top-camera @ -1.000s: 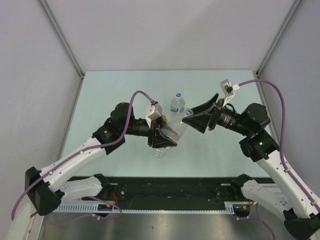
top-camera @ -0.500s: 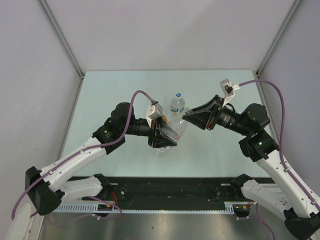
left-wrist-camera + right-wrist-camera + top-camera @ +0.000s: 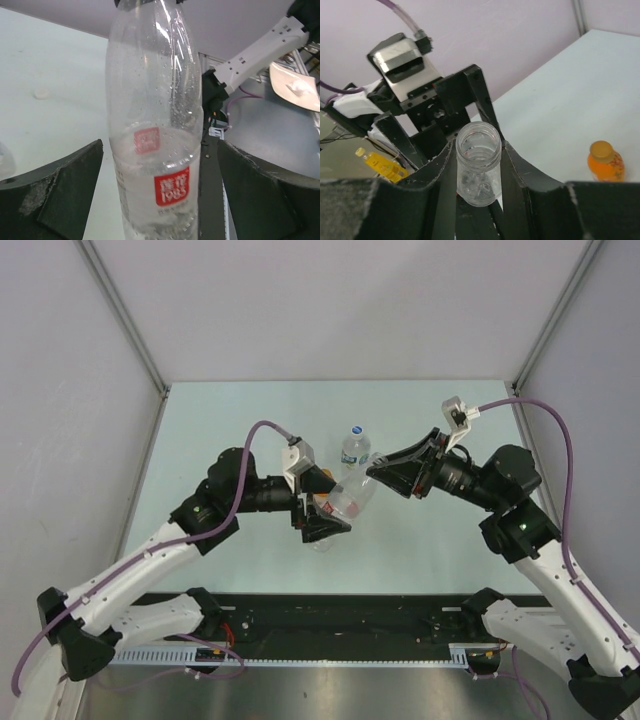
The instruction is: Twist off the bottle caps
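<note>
Top external view: the left gripper (image 3: 340, 506) is now seen spread wide, where half a second ago it was clamped on the slim bottle (image 3: 347, 497), and the left arm is drawn back a little toward its own side. The right gripper (image 3: 372, 472), open a second ago, is now closed on the bottle's neck. The tilted bottle is thus held by the right side alone.

In the left wrist view the red-labelled body (image 3: 155, 125) stands between the parted fingers (image 3: 60, 192) with a gap on each side. In the right wrist view the neck is pinched between the dark fingers (image 3: 517, 172) and its mouth is bare. A whitish cap (image 3: 41, 93) lies apart on the table (image 3: 55, 60). This bottle's step is judged done.

The orange bottle (image 3: 606, 161) and the blue-label bottle (image 3: 355, 447) are still capped, so two caps are judged to remain.

The left arm is stretched high above the table, wrist pointing right. The right arm is reached in from the right, elbow raised, fingers aimed left. The bottle's base is clear of the table.
</note>
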